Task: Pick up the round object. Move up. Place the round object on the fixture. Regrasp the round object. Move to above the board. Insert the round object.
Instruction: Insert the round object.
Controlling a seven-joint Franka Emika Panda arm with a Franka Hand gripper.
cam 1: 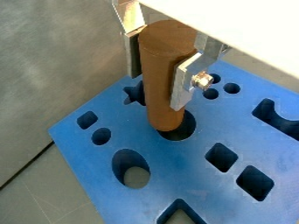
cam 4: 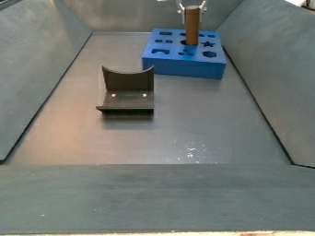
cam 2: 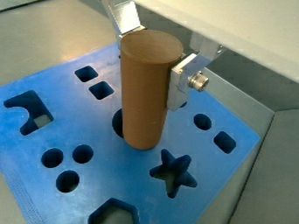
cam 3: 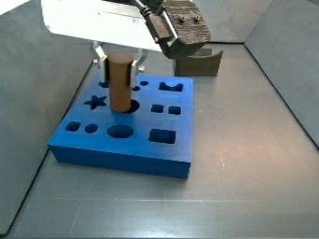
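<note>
My gripper (cam 1: 158, 70) is shut on the round object (cam 1: 163, 109), a brown wooden peg held upright between the silver fingers (cam 1: 183, 80). The peg's lower end stands at the mouth of a round hole (cam 1: 181, 129) near the middle of the blue board (cam 1: 117, 122). Both wrist views show this; in the second the gripper (cam 2: 152, 57) grips the peg (cam 2: 146, 101) over the board (cam 2: 228, 166). In both side views the peg (cam 3: 121, 84) (cam 4: 191, 28) stands upright on the board (cam 3: 125, 149) (cam 4: 185, 60) under the gripper (cam 3: 119, 58) (cam 4: 190, 7). The fixture (cam 3: 200, 63) (cam 4: 125, 92) stands empty, apart from the board.
The board has star, round, square and crown-shaped holes around the peg. Grey sloping walls (cam 4: 37, 83) enclose the grey floor (cam 3: 237, 140). The arm's white body (cam 3: 93, 23) hangs over the board's far end.
</note>
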